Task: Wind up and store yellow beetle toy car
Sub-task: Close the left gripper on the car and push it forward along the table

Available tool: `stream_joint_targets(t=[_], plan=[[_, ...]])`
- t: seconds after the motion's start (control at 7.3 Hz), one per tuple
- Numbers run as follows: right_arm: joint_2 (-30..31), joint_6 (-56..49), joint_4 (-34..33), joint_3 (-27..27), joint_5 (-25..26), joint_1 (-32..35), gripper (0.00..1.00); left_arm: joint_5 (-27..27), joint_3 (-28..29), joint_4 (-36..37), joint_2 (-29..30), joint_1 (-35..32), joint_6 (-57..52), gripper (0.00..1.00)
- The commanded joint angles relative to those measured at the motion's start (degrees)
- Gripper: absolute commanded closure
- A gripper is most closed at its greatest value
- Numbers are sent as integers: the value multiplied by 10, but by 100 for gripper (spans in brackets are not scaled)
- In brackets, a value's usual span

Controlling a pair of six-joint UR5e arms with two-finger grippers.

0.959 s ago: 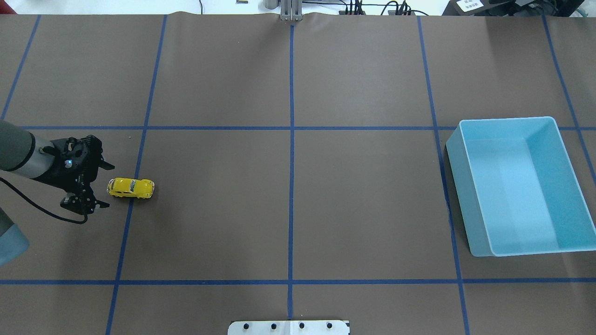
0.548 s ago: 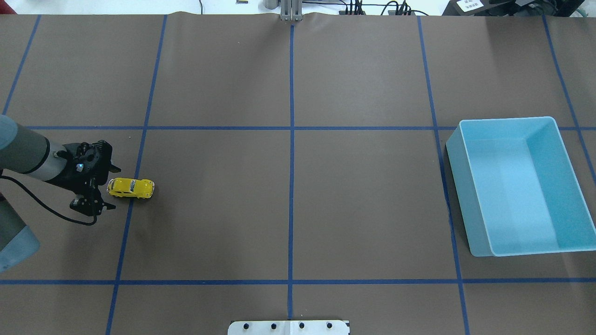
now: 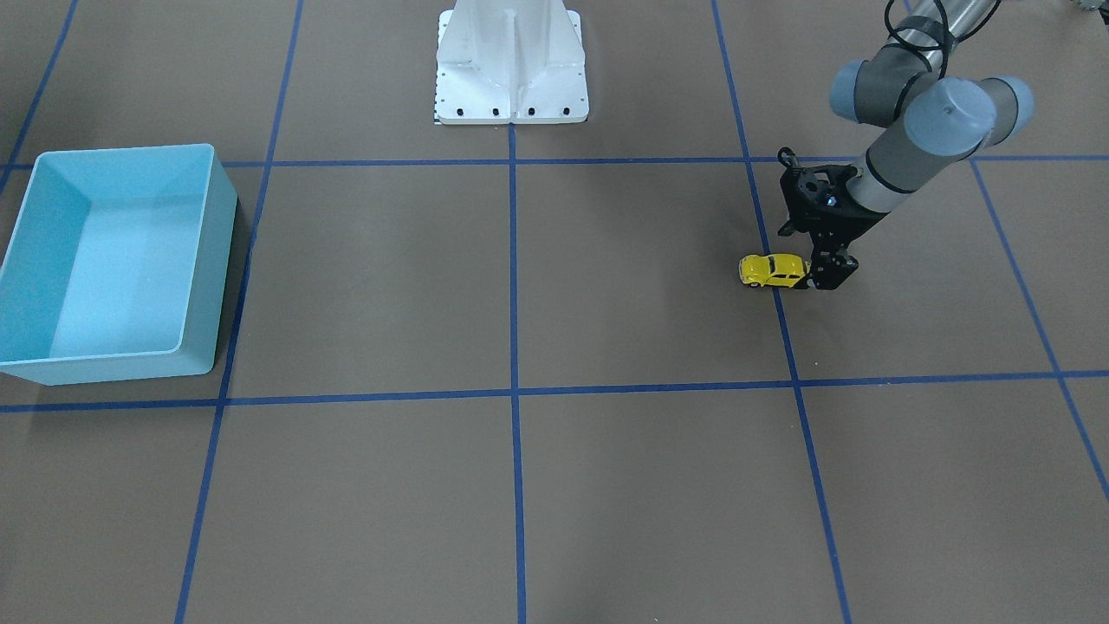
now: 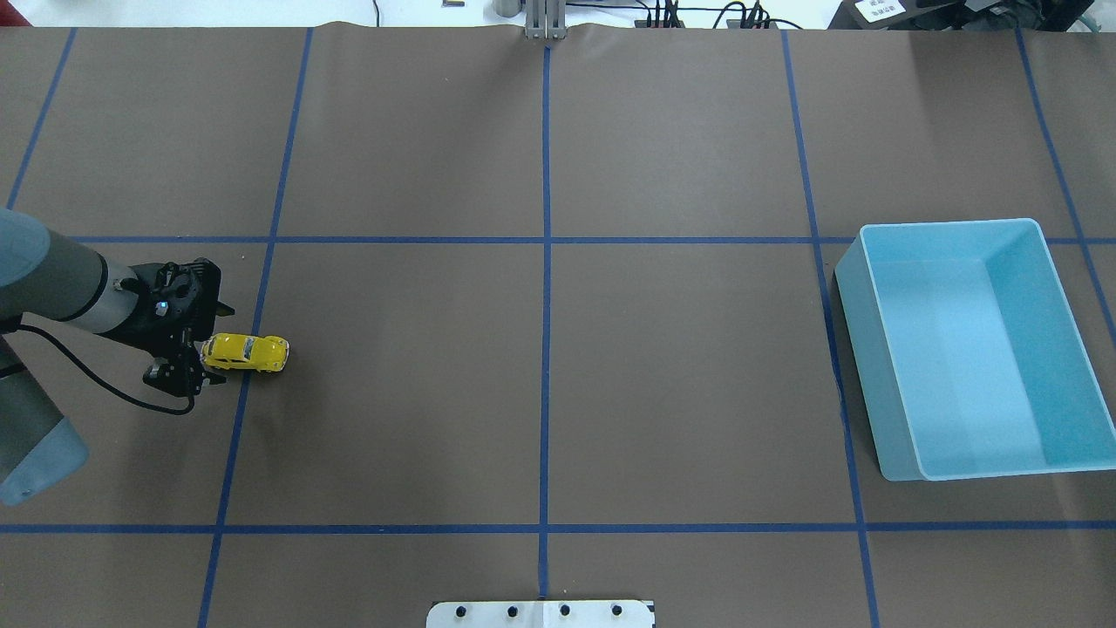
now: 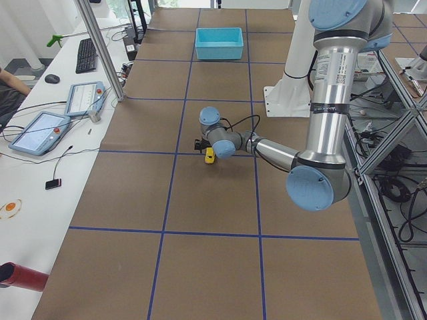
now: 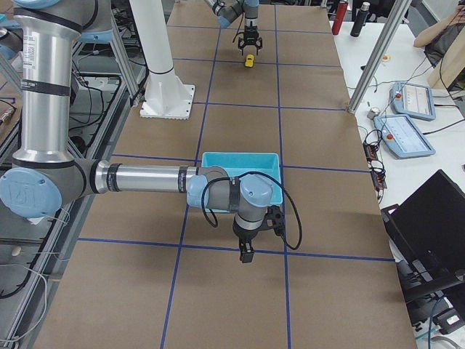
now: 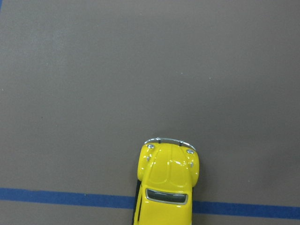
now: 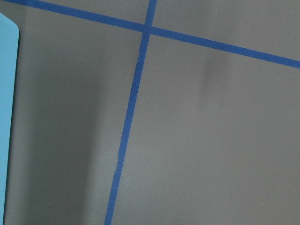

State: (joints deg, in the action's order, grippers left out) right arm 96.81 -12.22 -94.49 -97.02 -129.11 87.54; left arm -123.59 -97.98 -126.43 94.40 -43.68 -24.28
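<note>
Closing in with the left gripper (image 4: 218, 344): well short of the car (image 4: 248, 352) a second ago, nearer half a second back, now right up on its tail. Wide open, gripping nothing so far. No shift in the car: sitting on its wheels at the left of the table (image 4: 540, 392), across a tape line (image 4: 241, 419), lengthwise towards the far-off bin (image 4: 859, 366). From the left wrist, only one rounded end and a window at the bottom edge, so probably lined up to straddle the other end. Means approach all but done; next, pinching the body, then dragging back to wind. Nothing wound or stored yet. As for the right gripper (image 6: 247, 253), parked near the bin: wide open.
</note>
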Motion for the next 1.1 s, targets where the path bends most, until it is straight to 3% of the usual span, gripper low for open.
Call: stream_joint_targets(t=[0.0, 0.27, 0.55, 0.68, 0.82, 0.96], plan=[[0, 0, 0, 0, 0, 0, 1, 1, 9, 0, 2, 14, -2, 5], [0, 0, 0, 0, 0, 0, 1, 1, 17, 0, 4, 18, -2, 9], [0, 0, 0, 0, 0, 0, 1, 1, 19, -2, 4, 18, -3, 41], [0, 0, 0, -1, 0, 0, 1, 0, 18, -2, 4, 18, -3, 67], [0, 0, 0, -1, 0, 0, 1, 0, 17, -9, 4, 18, -3, 85], [0, 0, 0, -1, 0, 0, 1, -6, 7, -38, 3, 15, -3, 96]])
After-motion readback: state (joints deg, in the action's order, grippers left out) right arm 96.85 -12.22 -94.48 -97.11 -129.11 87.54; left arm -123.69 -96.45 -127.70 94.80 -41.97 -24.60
